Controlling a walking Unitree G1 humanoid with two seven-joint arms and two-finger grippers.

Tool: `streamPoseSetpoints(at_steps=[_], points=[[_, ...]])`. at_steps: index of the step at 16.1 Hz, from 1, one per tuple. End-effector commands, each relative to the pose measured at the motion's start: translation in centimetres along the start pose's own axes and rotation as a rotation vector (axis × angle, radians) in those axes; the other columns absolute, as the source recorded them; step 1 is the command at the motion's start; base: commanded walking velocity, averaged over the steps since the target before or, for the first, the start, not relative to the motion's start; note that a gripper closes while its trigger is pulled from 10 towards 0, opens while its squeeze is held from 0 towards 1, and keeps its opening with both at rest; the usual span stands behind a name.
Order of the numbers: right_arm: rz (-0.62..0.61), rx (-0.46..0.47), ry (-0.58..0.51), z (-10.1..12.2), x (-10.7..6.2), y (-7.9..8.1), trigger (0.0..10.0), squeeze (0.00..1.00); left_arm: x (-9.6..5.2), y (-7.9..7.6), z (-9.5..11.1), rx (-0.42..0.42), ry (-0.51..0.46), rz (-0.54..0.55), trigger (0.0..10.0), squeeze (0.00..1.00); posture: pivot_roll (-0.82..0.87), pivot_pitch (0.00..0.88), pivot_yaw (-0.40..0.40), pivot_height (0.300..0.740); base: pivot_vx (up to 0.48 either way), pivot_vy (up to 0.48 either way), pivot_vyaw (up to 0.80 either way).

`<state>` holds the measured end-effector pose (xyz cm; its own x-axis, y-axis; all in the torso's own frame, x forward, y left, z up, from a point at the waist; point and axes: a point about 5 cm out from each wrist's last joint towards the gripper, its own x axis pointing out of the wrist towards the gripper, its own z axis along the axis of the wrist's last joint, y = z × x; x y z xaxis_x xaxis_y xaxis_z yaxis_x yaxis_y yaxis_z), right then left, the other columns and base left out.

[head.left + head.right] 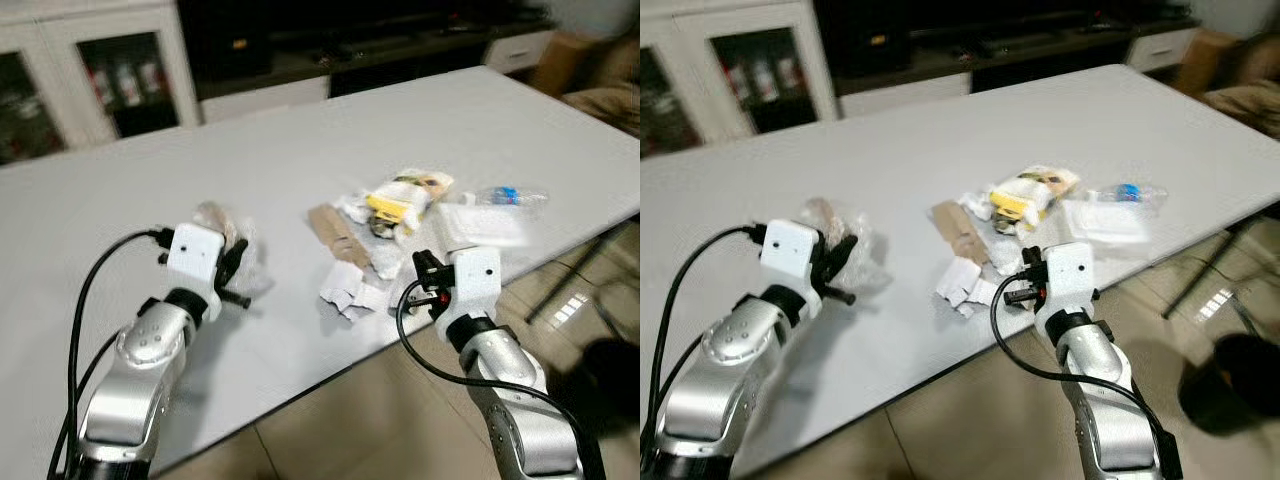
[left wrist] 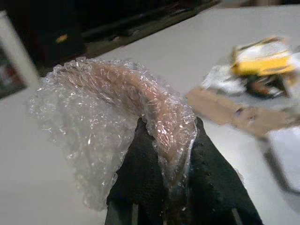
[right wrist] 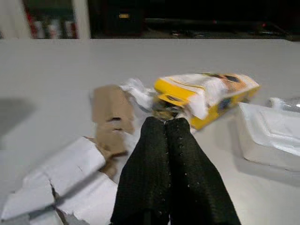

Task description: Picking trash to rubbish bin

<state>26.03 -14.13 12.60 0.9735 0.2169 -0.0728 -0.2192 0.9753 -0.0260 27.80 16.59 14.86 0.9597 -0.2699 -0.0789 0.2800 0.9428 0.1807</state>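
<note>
My left gripper (image 1: 237, 266) is shut on a crumpled piece of bubble wrap (image 2: 108, 117), held just above the white table (image 1: 300, 140) at its near left; the wrap (image 1: 218, 228) drapes over the fingers (image 2: 140, 178). My right gripper (image 3: 165, 123) is shut with nothing in it, at the table's near edge (image 1: 426, 272) just short of the trash pile. The pile holds a brown cardboard strip (image 1: 336, 236), torn white paper (image 1: 350, 292), a yellow and white packet (image 1: 405, 198), a white foam tray (image 1: 482, 226) and a clear plastic bottle (image 1: 512, 195).
A dark round bin (image 1: 1238, 385) stands on the tiled floor to the right of the table, below its edge. Glass-door cabinets (image 1: 90, 75) and a dark low unit (image 1: 330, 40) line the far wall. A table leg (image 1: 570, 275) slants down at the right.
</note>
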Motion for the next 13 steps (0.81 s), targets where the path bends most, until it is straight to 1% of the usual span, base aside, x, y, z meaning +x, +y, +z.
streamPoseSetpoints(at_steps=[1,7,11,12,13], points=[[-0.016,0.000,-0.006,-0.01,0.07,-0.25,10.0,0.00,0.42,-0.12,0.29,0.010,-0.011,-0.016,10.0,0.00,-0.09,0.000,0.003,0.740,0.000,0.382,0.00],[0.012,-0.020,0.007,-0.41,-0.03,0.13,10.0,0.00,0.32,-0.06,0.12,0.015,-0.008,-0.019,10.0,0.00,-0.10,0.000,0.002,0.740,0.000,0.382,0.00],[0.012,-0.021,0.011,-0.58,0.00,0.20,10.0,0.00,0.54,-0.02,0.25,0.026,-0.011,-0.032,10.0,0.00,-0.09,0.000,0.010,0.740,0.000,0.382,0.00],[0.015,-0.022,0.016,-0.75,-0.09,0.27,10.0,0.00,0.55,0.08,0.34,0.033,-0.015,-0.035,10.0,0.00,-0.09,0.000,0.010,0.740,0.000,0.000,0.00],[0.019,-0.025,0.021,-0.91,-0.13,0.32,10.0,0.00,0.48,0.38,0.22,0.093,0.002,-0.013,10.0,0.00,-0.09,0.000,0.003,0.740,0.000,-0.480,0.00]])
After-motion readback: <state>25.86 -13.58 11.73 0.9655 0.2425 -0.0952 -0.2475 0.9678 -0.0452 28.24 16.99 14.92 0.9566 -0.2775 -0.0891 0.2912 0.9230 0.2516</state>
